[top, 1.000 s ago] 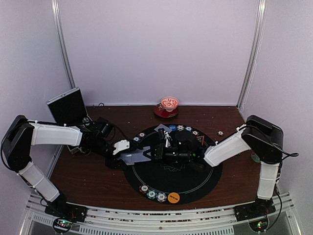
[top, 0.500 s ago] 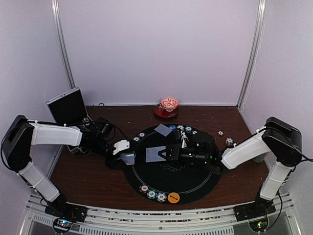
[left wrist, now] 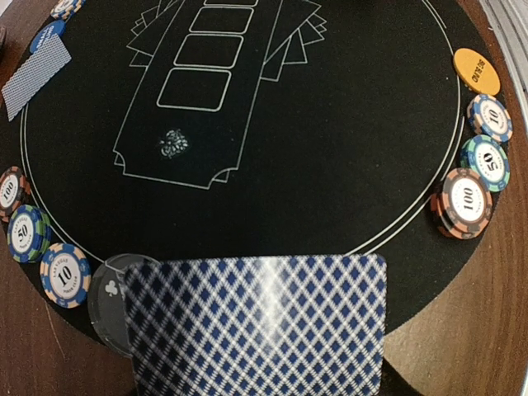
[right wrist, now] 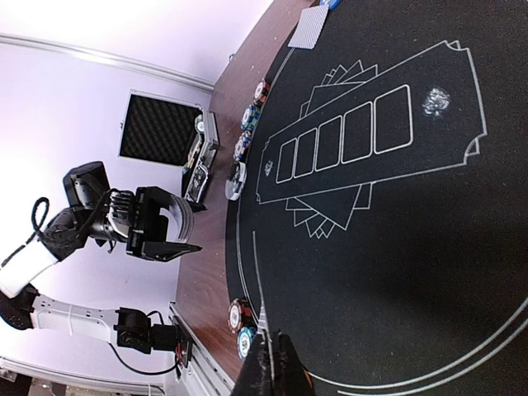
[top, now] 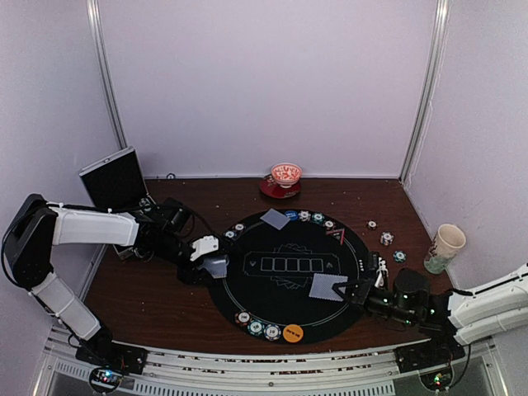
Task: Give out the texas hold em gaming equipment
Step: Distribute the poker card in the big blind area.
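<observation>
Arms lie low; right fingers [top: 355,294] pinch card [top: 323,286] above mat [top: 280,301].

- The dark wooden tabletop [top: 165,305] carries everything here.
- A big round black mat [top: 272,299] with white lines lies flat on its middle, reaching close to the near edge.
- A red saucer [top: 267,191] sits at the middle of the far edge.
- Three poker chips [top: 386,238] lie loose on the bare wood between the mat and the right edge, each apart from the others.
- A paper cup [top: 444,247] stands upright at the right edge.
- An open black case [top: 114,177] occupies the far left corner, and seems to rest on the wood, though its base is hidden.
</observation>
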You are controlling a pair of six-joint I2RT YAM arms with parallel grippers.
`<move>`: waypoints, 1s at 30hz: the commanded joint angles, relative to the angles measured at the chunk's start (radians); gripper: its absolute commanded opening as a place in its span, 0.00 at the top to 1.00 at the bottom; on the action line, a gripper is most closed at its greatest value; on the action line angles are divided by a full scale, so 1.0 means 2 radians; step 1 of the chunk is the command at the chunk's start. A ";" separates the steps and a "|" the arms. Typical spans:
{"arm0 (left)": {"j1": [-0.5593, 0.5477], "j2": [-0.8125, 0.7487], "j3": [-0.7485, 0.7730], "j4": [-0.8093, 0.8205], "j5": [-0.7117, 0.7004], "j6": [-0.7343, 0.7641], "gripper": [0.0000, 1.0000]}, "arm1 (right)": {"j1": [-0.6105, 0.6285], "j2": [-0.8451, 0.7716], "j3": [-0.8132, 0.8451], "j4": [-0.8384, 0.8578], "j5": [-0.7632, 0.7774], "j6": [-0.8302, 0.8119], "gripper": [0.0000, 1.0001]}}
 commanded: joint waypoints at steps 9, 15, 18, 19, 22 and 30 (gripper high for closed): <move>0.003 -0.010 0.003 0.007 0.000 0.002 0.43 | 0.114 -0.155 -0.045 -0.169 0.190 0.094 1.00; 0.003 -0.011 0.002 0.007 0.001 0.002 0.43 | 0.141 -0.042 -0.042 -0.094 0.195 0.119 1.00; 0.003 -0.012 0.001 0.008 0.002 0.002 0.43 | 0.152 0.015 -0.031 -0.064 0.195 0.125 1.00; 0.003 -0.012 0.001 0.008 0.002 0.002 0.43 | 0.155 0.029 -0.028 -0.058 0.197 0.127 1.00; 0.002 -0.013 0.001 0.007 0.003 0.002 0.43 | 0.158 0.064 -0.025 -0.035 0.198 0.131 1.00; 0.003 -0.013 0.001 0.007 0.003 0.002 0.43 | 0.169 0.104 -0.011 -0.019 0.193 0.136 1.00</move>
